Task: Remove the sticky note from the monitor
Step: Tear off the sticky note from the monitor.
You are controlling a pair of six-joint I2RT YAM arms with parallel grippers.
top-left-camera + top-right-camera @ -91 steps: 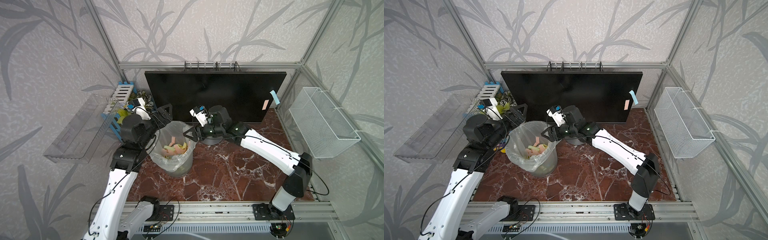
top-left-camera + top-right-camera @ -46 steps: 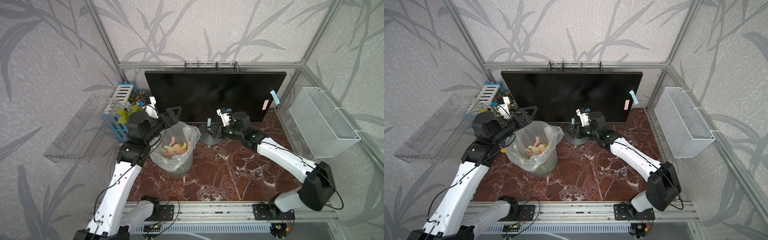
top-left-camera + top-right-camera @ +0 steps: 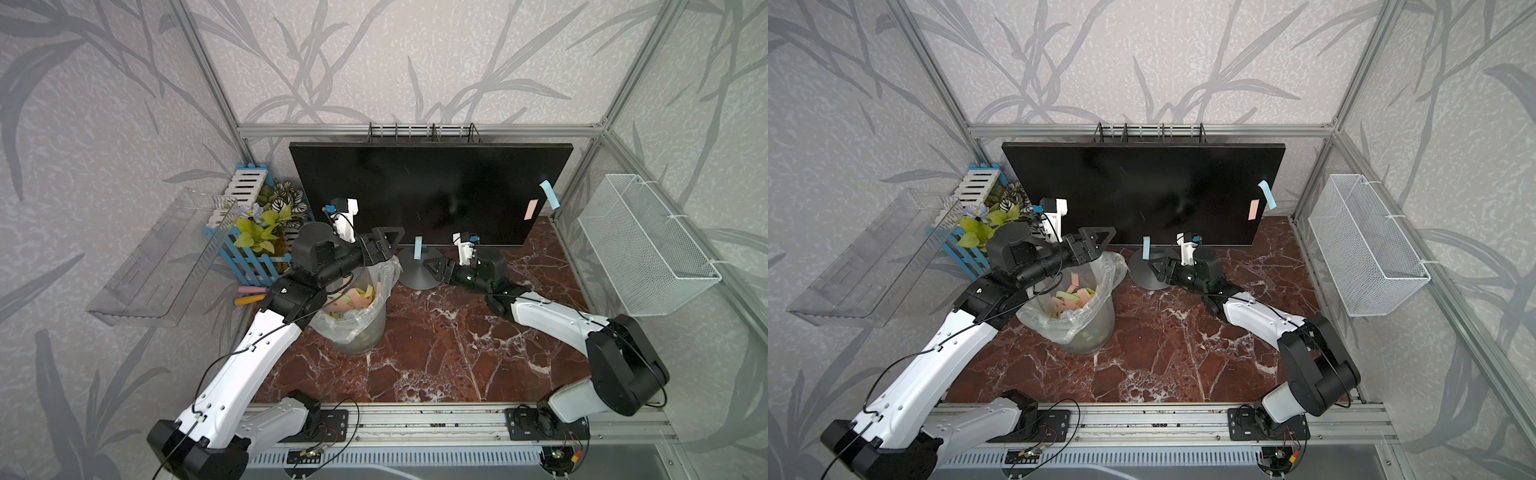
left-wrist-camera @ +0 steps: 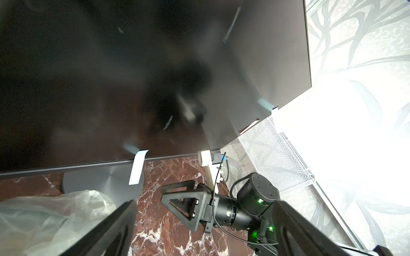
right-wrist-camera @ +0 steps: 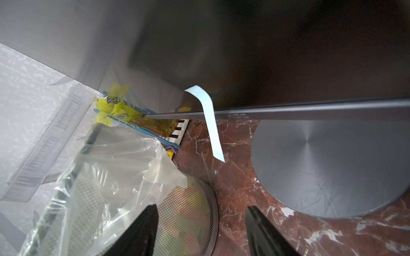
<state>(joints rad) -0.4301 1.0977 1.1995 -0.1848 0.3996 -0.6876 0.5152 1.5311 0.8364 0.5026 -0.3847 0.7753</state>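
Black monitor (image 3: 428, 195) is standing at the back of the red marble tabletop (image 3: 436, 353) on its grey disc foot (image 3: 415, 276).

Progress: partway, by my judgement. The lined mesh waste bin (image 3: 365, 332) is holding a heap of discarded notes (image 3: 353, 297) in pink, yellow and green, so a good share of the clearing looks done.

Three notes are showing on the monitor in both top views:
- blue strip note (image 3: 418, 248), stuck by its top end at the lower edge of the screen and hanging down in front of the disc foot;
- pink note (image 3: 531, 209), flat on the glass near the right side;
- curled blue note (image 3: 549, 194), just beside the pink one, peeling off the right edge.

The left gripper (image 3: 386, 245) is hanging above the bin rim, jaws spread wide, carrying nothing. The right gripper (image 3: 434, 266) is sitting low over the disc foot and pointing at the blue strip note. Its jaws are parted and empty, near the strip but not touching it.

Left to do, as I read it: pinch the hanging strip, peel it, bin it, then the two at the right.
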